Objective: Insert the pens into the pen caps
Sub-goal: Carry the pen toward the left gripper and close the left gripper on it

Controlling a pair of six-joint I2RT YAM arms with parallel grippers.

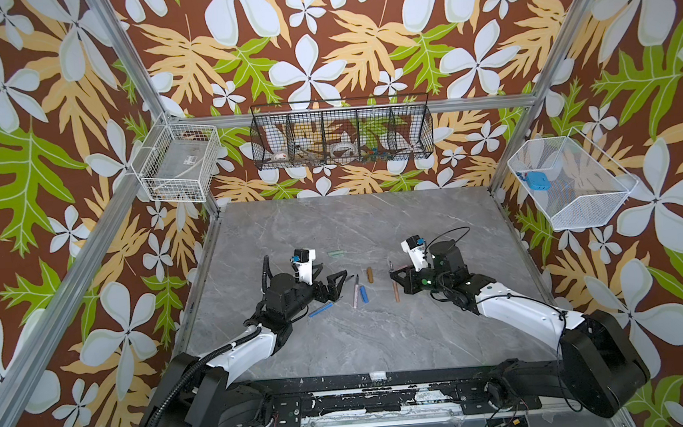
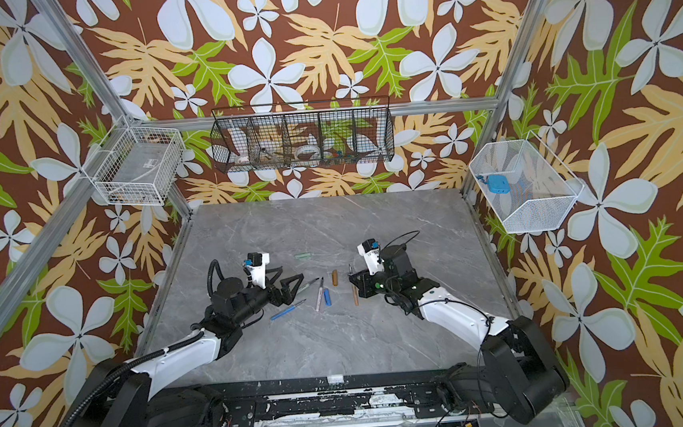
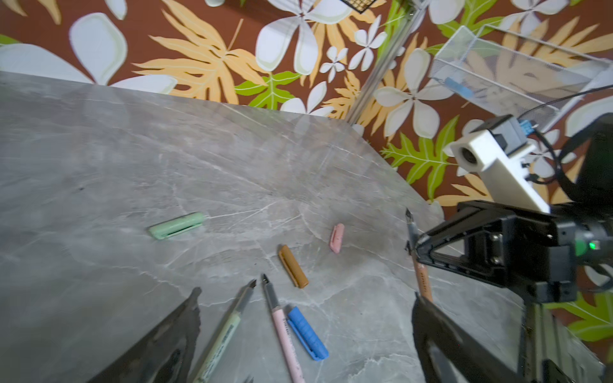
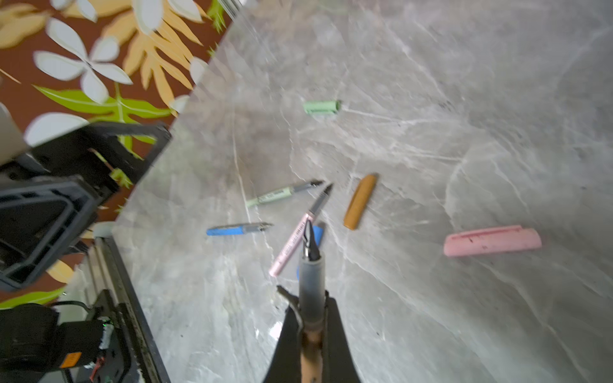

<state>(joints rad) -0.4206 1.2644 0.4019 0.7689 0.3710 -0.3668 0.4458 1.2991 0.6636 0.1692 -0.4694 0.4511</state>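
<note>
Right gripper (image 4: 310,306) clamps the brown pen (image 4: 311,278); left gripper (image 3: 306,295) gapes empty; all four caps (image 4: 360,202) still unfitted.

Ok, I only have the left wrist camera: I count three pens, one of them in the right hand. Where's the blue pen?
Observer: The blue pen lies on the table, nearer the robot's base than the left hand, out of your frame.
Operator: Which way does it point?
Observer: Its nib end points toward the pink pen; both top views show that.
Operator: Would the right wrist camera show me the blue cap?
Observer: Barely. There the brown pen clamped in the right hand stands in front of the blue cap; only an edge shows.
</note>
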